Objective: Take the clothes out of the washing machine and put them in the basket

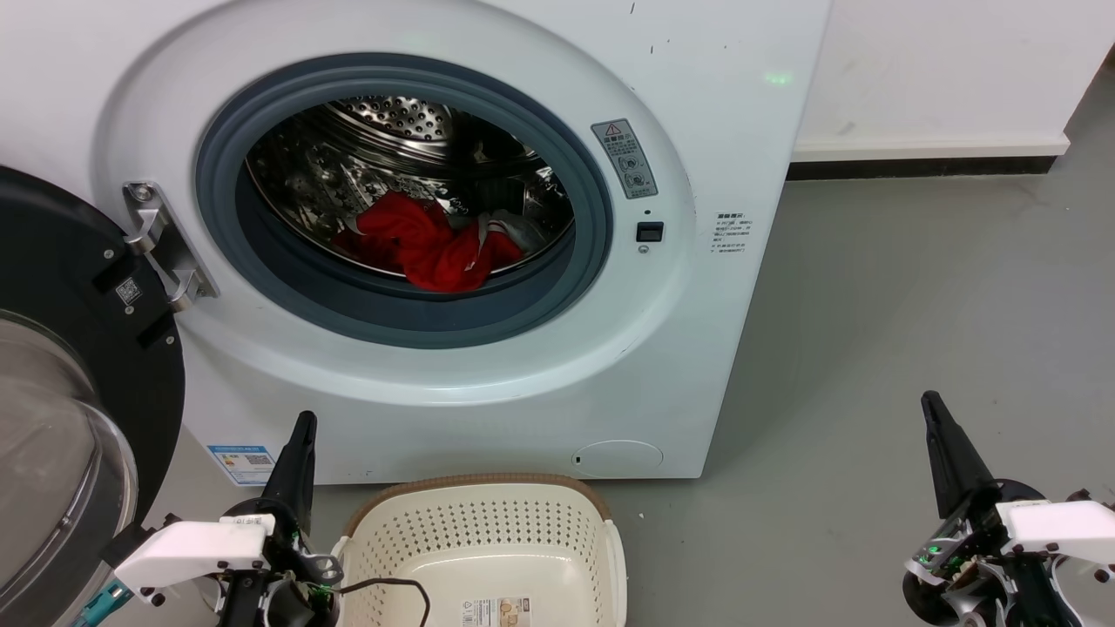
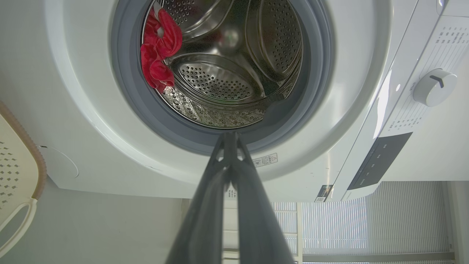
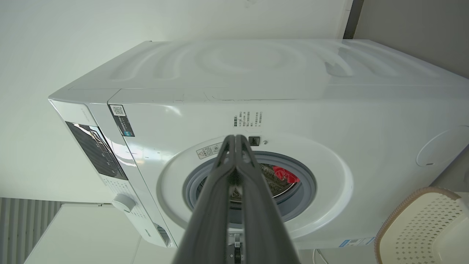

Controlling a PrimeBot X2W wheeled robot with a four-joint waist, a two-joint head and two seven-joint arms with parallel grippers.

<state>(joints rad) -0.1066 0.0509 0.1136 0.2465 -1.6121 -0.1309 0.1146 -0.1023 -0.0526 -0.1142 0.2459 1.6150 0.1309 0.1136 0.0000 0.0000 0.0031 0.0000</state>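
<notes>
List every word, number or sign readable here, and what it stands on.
Warning sticker on the washing machine: triangle sign, print too small.
Printed block right of the door ring: too small.
QR label on the door: code only.
Blue sticker at the machine's foot: blurred.
Label on the basket floor: too small.

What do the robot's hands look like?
The left hand and right hand each have two long, dark grey fingers tapering to a point like a beak. Behind them sit white blocky casings, and tiny green lights glow there. A thin black cable loops out beside the left one.
</notes>
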